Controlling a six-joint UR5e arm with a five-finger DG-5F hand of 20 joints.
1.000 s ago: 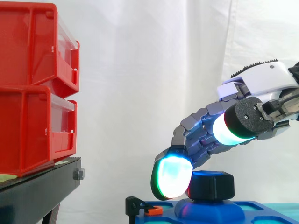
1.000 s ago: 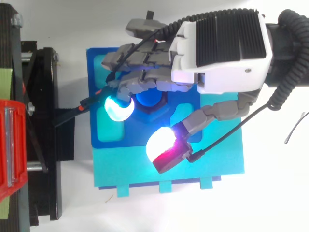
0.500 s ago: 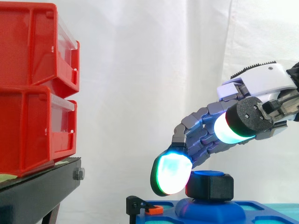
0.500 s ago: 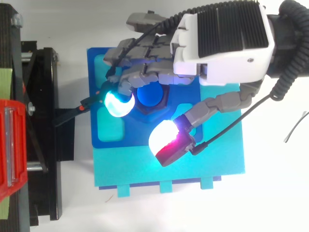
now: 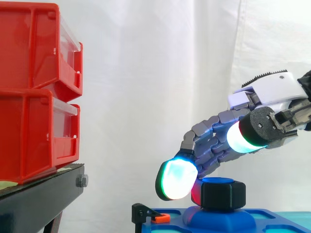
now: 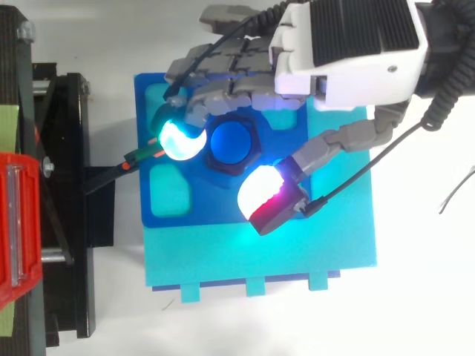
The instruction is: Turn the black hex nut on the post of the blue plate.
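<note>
Fingers (image 6: 223, 68) are curled down round the upper-left side of the black hex nut (image 5: 222, 195). The cyan-glowing pad (image 6: 180, 139) is tucked against its left face. The thumb (image 6: 263, 196), glowing white and red, stands off at the lower right and in the side view rides above nut level. So your hand (image 6: 349, 44) is hooked round the nut rather than pinching it; I'd call this setting up a turning stroke.

The nut sits centre-frame on the round blue post (image 6: 231, 141) of the glossy blue plastic plate (image 6: 169, 215) with its rounded pockets.

Next you need the thumb down on an opposite flat, then a wrist twist. Those flats look hard and smooth, so the soft pads may slip. Red plastic bins (image 5: 29, 97) are stacked far left.
</note>
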